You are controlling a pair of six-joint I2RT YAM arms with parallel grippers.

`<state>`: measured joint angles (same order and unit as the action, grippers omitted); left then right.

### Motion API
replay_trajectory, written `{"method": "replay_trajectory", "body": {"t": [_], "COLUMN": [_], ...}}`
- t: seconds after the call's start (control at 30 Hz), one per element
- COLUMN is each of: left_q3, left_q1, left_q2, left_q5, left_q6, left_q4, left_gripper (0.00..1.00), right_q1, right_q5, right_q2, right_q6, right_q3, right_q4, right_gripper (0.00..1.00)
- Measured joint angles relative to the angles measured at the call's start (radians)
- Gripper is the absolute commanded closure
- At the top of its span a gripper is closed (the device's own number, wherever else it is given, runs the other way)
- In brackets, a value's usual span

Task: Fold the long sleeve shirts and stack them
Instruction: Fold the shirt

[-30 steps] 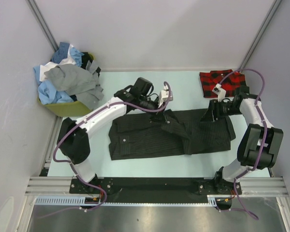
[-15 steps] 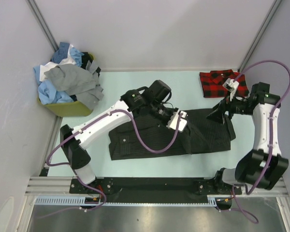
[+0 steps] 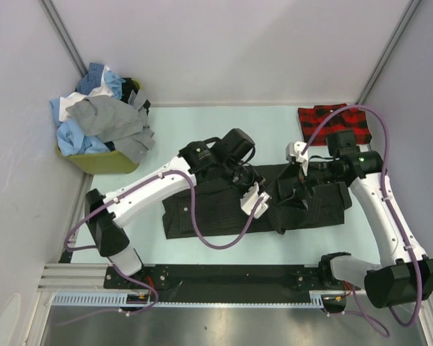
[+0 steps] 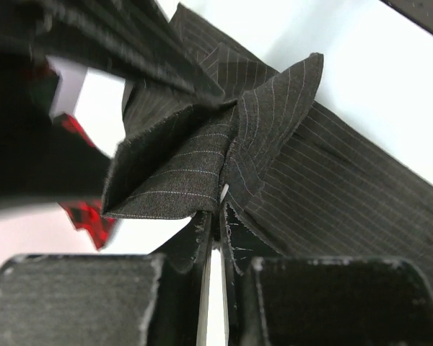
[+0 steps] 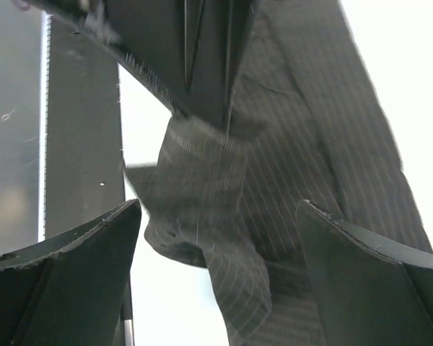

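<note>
The dark charcoal pinstriped shirt (image 3: 202, 209) lies spread across the middle of the table. My left gripper (image 3: 269, 204) is shut on a lifted fold of it (image 4: 202, 173), pinched between the fingertips (image 4: 220, 216). My right gripper (image 3: 287, 193) is just right of the left one, over the shirt's right half. Its jaws (image 5: 218, 209) are open, with the hanging pinstriped fold (image 5: 224, 216) between them and untouched. The left gripper's fingers (image 5: 202, 58) show above that fold. The red-and-black plaid shirt (image 3: 332, 122) lies folded at the back right corner.
A yellow-green bin (image 3: 101, 162) at the back left holds a heap of blue, white and grey shirts (image 3: 101, 115). Grey walls close in the table on three sides. A black rail (image 3: 231, 277) runs along the near edge.
My left gripper has carried the shirt fold toward the near side. My right arm has swung from the shirt's right end leftward to meet it over the shirt's middle.
</note>
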<state>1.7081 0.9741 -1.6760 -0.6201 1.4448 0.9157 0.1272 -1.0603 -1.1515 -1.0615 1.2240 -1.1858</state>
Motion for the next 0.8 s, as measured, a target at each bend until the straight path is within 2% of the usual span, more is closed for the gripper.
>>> {"method": "replay_trajectory", "body": {"t": [0.07,0.17,0.2,0.27,0.33,0.43,0.47,0.53,0.57,0.63,0.67,0.8], "left_q3": [-0.029,-0.064,-0.072,-0.087,-0.097,-0.122,-0.126,-0.148,-0.158,-0.168,-0.171,-0.188], "left_q1": [0.012,0.026,0.029,0.034,0.034,0.034,0.034,0.034,0.032,0.028,0.024,-0.045], "left_q2": [0.018,0.043,0.051,0.066,0.076,0.089,0.090,0.098,0.102,0.109,0.113,0.177], "left_q5": [0.008,0.013,0.013,0.015,0.016,0.026,0.026,0.031,0.034,0.040,0.042,0.035], "left_q6": [0.045,0.084,0.091,0.102,0.102,0.098,0.097,0.076,0.063,0.008,-0.030,-0.312], "left_q4": [-0.006,-0.017,-0.020,-0.031,-0.044,-0.082,-0.086,-0.115,-0.130,-0.158,-0.171,-0.264], "left_gripper": [0.88,0.88,0.87,0.87,0.87,0.84,0.82,0.71,0.48,0.23,0.03,0.01], "right_q1": [0.039,0.090,0.103,0.125,0.142,0.161,0.163,0.177,0.185,0.199,0.201,0.203], "right_q5": [0.008,0.016,0.017,0.022,0.026,0.037,0.039,0.048,0.054,0.074,0.082,0.145], "right_q2": [-0.011,-0.020,-0.024,-0.039,-0.059,-0.073,-0.073,-0.067,-0.060,-0.039,-0.028,0.045], "right_q6": [0.005,0.011,0.012,-0.001,-0.018,-0.051,-0.059,-0.069,-0.060,-0.023,-0.005,0.094], "right_q3": [0.000,0.000,0.000,0.000,0.001,0.008,0.009,0.013,0.014,0.014,0.014,0.005], "right_q4": [0.011,0.025,0.025,0.021,-0.002,-0.055,-0.063,-0.077,-0.079,-0.063,-0.051,0.060], "right_gripper": [0.09,0.20,0.33,0.47,0.55,0.78,0.93,0.99,1.00,1.00,1.00,1.00]}}
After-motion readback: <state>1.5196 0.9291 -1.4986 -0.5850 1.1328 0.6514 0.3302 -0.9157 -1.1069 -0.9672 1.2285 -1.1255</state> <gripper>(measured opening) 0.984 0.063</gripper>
